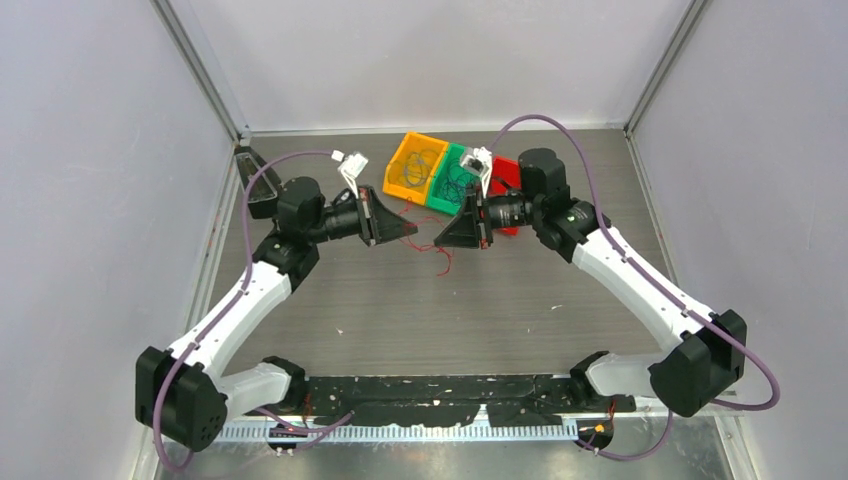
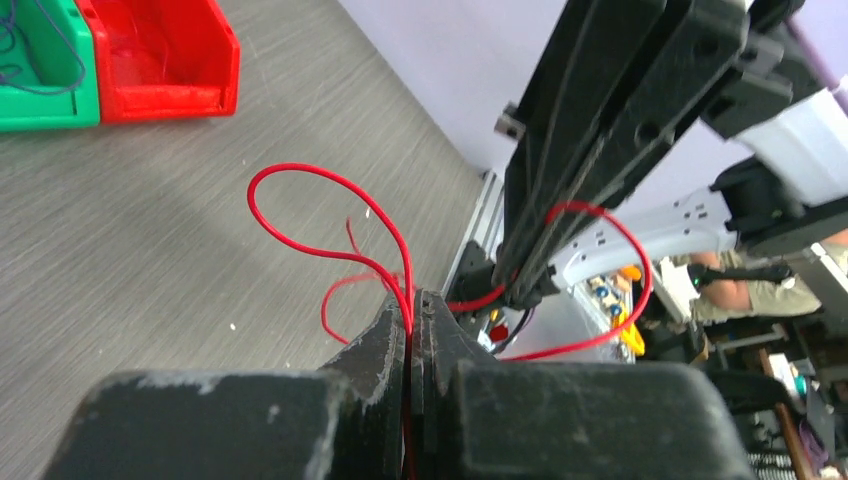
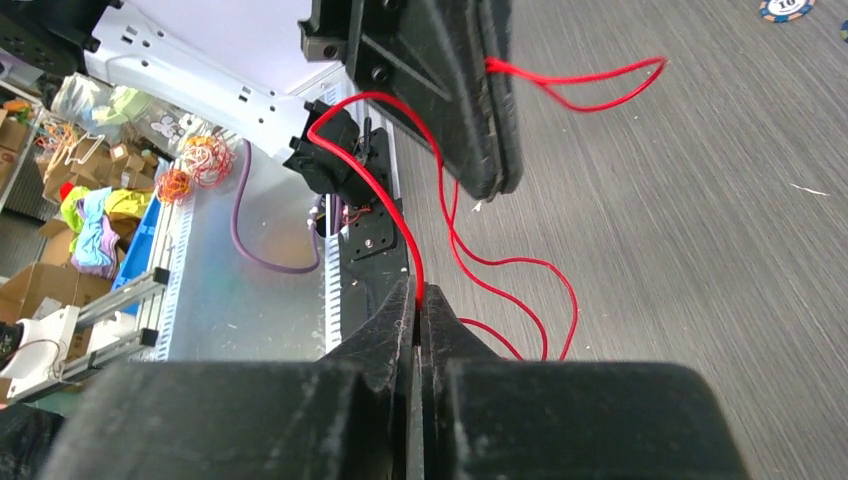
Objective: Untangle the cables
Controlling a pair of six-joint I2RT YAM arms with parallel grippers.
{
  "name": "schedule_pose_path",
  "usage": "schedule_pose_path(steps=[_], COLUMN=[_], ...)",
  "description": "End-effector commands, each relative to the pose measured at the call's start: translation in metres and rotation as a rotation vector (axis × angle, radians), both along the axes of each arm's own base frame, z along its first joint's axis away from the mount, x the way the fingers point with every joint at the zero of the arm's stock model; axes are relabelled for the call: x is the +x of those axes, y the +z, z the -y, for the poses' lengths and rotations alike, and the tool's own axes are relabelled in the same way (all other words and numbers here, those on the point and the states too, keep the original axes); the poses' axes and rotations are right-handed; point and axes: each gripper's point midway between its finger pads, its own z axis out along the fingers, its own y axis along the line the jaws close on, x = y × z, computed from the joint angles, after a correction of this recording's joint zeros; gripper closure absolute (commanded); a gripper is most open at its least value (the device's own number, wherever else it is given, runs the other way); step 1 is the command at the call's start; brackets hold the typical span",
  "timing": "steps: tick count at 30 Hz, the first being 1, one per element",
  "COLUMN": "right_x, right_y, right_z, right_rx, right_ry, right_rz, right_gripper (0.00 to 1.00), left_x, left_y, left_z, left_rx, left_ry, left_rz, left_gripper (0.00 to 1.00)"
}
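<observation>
While both arms are meeting over the middle of the desk (image 1: 420, 320), we are clenching the left tool (image 2: 412, 312) on the red cable (image 2: 300, 168), and the right tool (image 3: 418, 300) is pinching what looks like the same strand a little further along. Seen from above, the left tool is pointing toward 3 o'clock and the right toward 9 o'clock, tips near each other, so loose red loops are drooping toward 6 o'clock above the desk. We are gripping at two points, we judge, so that pulling apart can draw the curls straight. Toward 12 o'clock the orange bin (image 1: 399, 160), green bin (image 1: 462, 152) and red bin (image 1: 505, 172) are standing side by side, and thin dark cables (image 1: 455, 182) are lying in the orange and green ones, probably already separated.
</observation>
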Motion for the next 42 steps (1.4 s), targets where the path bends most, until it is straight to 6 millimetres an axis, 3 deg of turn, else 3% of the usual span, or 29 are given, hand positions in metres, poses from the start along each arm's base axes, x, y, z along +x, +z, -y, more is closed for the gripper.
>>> schedule_pose_path(steps=[1, 10, 20, 28, 36, 40, 42], right_x=[-0.006, 0.01, 0.003, 0.001, 0.027, 0.033, 0.035], right_y=[0.015, 0.001, 0.003, -0.011, -0.021, -0.019, -0.017], right_z=[-0.009, -0.021, -0.041, -0.048, -0.054, -0.054, -0.054], right_rx=[0.016, -0.043, -0.011, -0.048, -0.104, -0.107, -0.105], right_ry=[0.021, -0.015, 0.047, 0.057, -0.04, -0.071, -0.081], right_rz=[0.09, 0.108, 0.072, 0.08, 0.107, 0.112, 0.112], right_gripper=[0.95, 0.86, 0.62, 0.57, 0.57, 0.73, 0.9], left_x=[0.01, 0.006, 0.014, 0.019, 0.018, 0.017, 0.018], left_y=[0.027, 0.018, 0.011, 0.007, 0.0, -0.008, -0.01], left_z=[0.004, 0.011, 0.013, 0.014, 0.014, 0.012, 0.011], left_rx=[-0.101, -0.139, -0.16, -0.172, -0.168, -0.161, -0.16], left_ry=[0.042, 0.023, 0.053, 0.074, 0.076, 0.087, 0.095], left_rz=[0.022, -0.084, -0.163, -0.201, -0.234, -0.253, -0.255], left_gripper=[1.0, 1.0, 1.0, 1.0, 1.0, 1.0, 1.0])
